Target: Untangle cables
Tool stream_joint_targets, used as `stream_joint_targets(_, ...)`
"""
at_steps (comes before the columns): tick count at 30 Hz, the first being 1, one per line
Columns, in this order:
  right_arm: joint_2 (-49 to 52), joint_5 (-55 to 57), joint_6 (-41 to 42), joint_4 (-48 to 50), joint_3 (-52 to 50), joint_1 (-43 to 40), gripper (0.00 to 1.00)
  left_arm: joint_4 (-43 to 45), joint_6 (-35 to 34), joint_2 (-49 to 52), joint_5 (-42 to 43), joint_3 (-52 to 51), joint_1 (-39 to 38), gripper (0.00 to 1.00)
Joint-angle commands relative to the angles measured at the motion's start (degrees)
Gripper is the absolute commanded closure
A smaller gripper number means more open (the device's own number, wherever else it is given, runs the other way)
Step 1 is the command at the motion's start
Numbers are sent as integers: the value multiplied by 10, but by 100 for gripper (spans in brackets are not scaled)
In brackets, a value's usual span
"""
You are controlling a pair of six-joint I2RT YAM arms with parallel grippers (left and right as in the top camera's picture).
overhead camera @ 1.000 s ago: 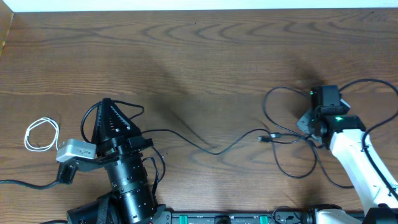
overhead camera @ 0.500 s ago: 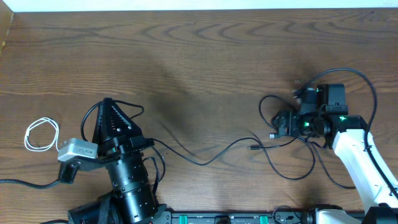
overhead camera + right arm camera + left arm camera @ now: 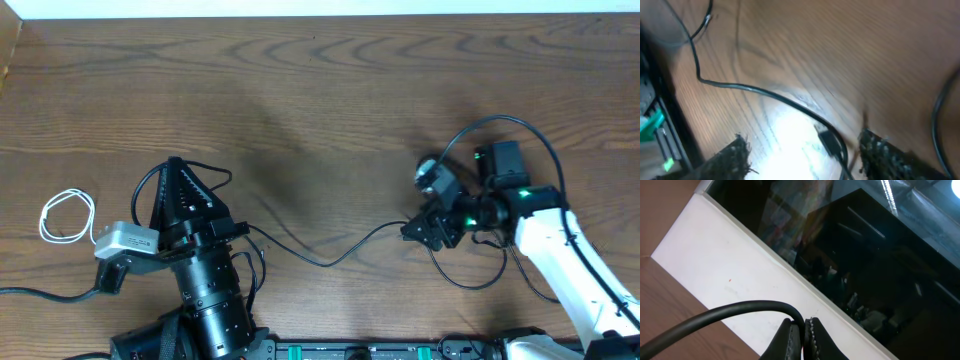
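**A:** Brown wood, dark-grained, made up the whole desk (image 3: 330, 80), with a white strip (image 3: 300, 8) along its far edge.

**B:** Where were the cables?

**A:** A white cable (image 3: 65, 215) lay coiled near the left edge. A thin black cable (image 3: 320, 262) snaked across the middle, and its plug (image 3: 827, 141) lay between the spread fingers of the right gripper (image 3: 425, 228), just above the wood.

**B:** And the left gripper (image 3: 802, 332)?

**A:** Fingers together, raised off the desk. Its camera showed a white ledge (image 3: 740, 275) and dark glass (image 3: 880, 255) full of dim reflections.
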Motion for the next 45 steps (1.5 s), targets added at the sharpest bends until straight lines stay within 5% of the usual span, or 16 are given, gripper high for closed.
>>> stream_joint_targets(1, 13, 28, -35, 25, -18, 31, 1, 2, 12, -2, 9, 4, -1, 92)
stream_joint_targets(12, 57, 76, 3, 142, -80, 58, 3, 2, 12, -2, 9, 4, -1, 92)
stream_joint_targets(13, 60, 74, 11, 151, -80, 59, 14, 2, 12, -2, 7, 4, -1, 92)
stream_joint_targets(14, 62, 73, 21, 162, -80, 59, 46, 2, 12, -2, 6, 4, -1, 92)
stream_joint_targets(15, 62, 74, 37, 174, -80, 59, 64, 2, 12, -2, 5, 4, -1, 92)
stream_joint_targets(18, 61, 73, 121, 226, -80, 59, 98, 2, 12, -2, 5, 4, -1, 92)
stream_joint_targets(27, 53, -8, 288, 451, -50, 58, 99, 2, 14, -2, 5, 4, -1, 92)
stream_joint_targets(34, 1, -97, 374, 549, 82, 49, 99, -50, 14, -1, 5, 4, -1, 92)
stream_joint_targets(39, -29, -110, 378, 562, 174, 48, 99, -75, 14, -1, 5, 4, -1, 92)
stream_joint_targets(45, -39, 5, 374, 550, 191, 48, 99, -75, 14, -1, 5, 4, -1, 93)
